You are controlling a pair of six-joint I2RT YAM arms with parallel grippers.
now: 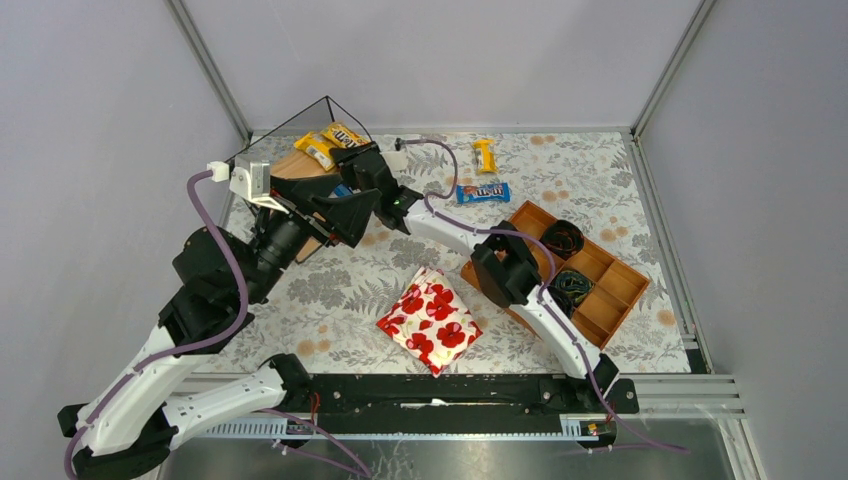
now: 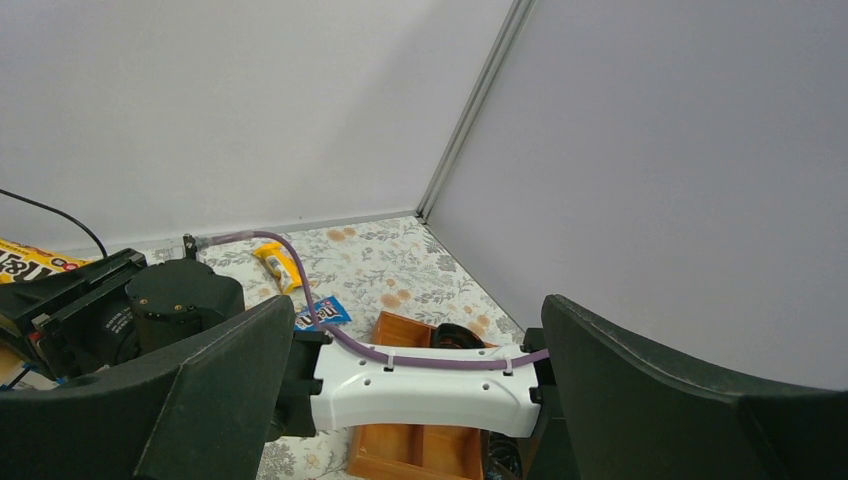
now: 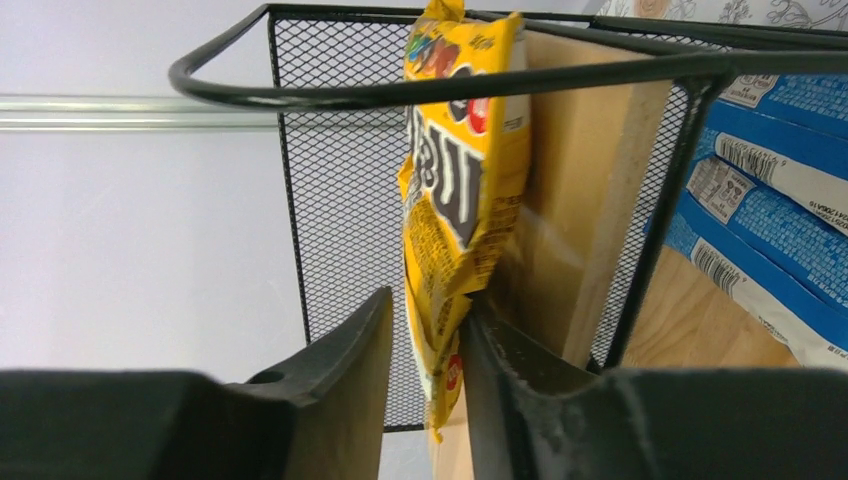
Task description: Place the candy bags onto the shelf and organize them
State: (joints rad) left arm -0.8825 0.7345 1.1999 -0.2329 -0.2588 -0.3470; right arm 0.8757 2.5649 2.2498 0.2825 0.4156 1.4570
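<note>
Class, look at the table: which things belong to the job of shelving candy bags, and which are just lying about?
Job: shelf; yellow bag between the right fingers; shelved blue bags; loose yellow bag; loose blue bag.
Lying about: poppy pouch; wooden tray.

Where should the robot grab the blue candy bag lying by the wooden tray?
Probably across the middle of the blue candy bag, coming straight down from above. It lies flat, with bare table along both long edges, so a finger can land on each side and pinch its narrow width. The right gripper is letting go of a yellow bag.
</note>
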